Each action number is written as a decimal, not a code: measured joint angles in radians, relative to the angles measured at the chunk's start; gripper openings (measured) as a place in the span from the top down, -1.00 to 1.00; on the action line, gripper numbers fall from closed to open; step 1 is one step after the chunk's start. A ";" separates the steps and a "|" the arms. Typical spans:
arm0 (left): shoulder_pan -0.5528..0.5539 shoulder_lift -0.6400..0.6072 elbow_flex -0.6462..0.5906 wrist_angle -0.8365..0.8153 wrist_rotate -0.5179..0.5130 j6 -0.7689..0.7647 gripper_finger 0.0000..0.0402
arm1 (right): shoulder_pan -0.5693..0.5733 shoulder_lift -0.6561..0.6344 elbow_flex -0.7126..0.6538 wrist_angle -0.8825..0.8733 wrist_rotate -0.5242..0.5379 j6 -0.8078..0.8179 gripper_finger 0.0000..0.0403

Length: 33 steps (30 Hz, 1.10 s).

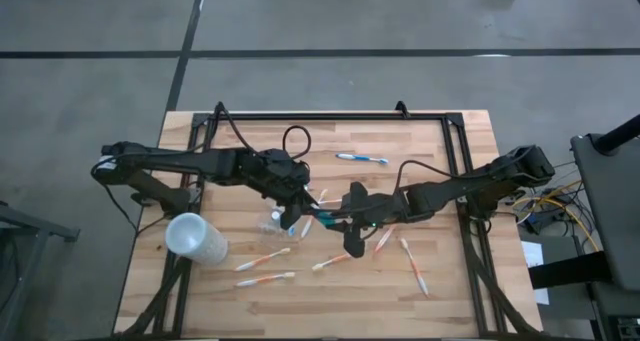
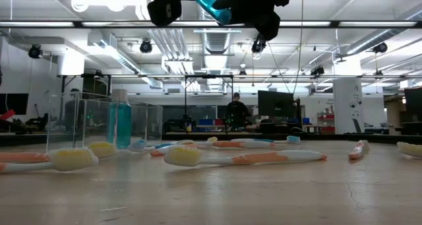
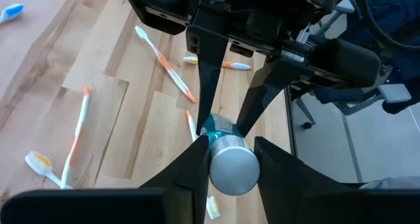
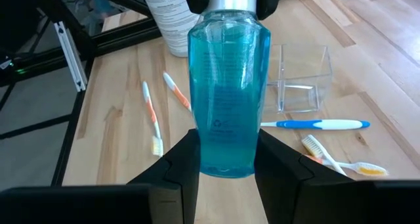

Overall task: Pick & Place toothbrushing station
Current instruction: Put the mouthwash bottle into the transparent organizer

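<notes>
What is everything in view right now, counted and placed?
Blue bottle: one, clear blue, silver cap, held aloft.
Clear box: one, transparent, mid-table.
Small blue tube: one, white cap, upright by box.
Frosted cup: one, whitish, table's left.
White-orange toothbrushes: about six, scattered.
White-blue toothbrushes: two, far side, beside box.
Table: one, wooden.
People: two, dark, one in background, one beside table.
Left end effector: one, black, gripping cap.
Right end effector: one, black, gripping bottle body.

Scattered toothbrushes [image 1: 263, 260] and a clear tumbler [image 4: 302, 79] crowd the table [image 1: 440, 141] centre; far edge open.
</notes>
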 joint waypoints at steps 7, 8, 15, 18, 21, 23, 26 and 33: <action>0.000 0.000 0.000 -0.005 0.002 0.000 0.46 | 0.000 0.000 0.000 0.001 0.000 0.000 0.44; 0.000 0.000 0.000 -0.006 0.003 0.000 0.46 | 0.000 0.000 0.000 0.001 0.000 0.000 0.42; 0.000 -0.001 0.000 -0.009 0.007 0.000 0.46 | 0.000 0.000 0.000 0.002 -0.001 -0.001 0.23; 0.000 -0.001 0.000 -0.010 0.009 0.000 0.46 | 0.000 0.000 0.000 0.003 0.000 0.000 0.13; 0.000 -0.001 -0.001 -0.020 0.010 0.000 0.46 | 0.000 0.000 0.001 0.005 0.002 0.020 0.03; 0.000 -0.001 -0.001 -0.019 0.010 0.000 0.46 | 0.000 0.000 0.002 0.005 0.002 0.023 -0.02; 0.000 -0.001 -0.001 -0.019 0.010 0.000 0.46 | 0.000 0.000 0.002 0.004 0.002 0.023 -0.11; 0.000 -0.001 -0.001 -0.019 0.009 0.000 0.46 | 0.000 -0.001 0.002 0.003 0.003 0.026 -0.30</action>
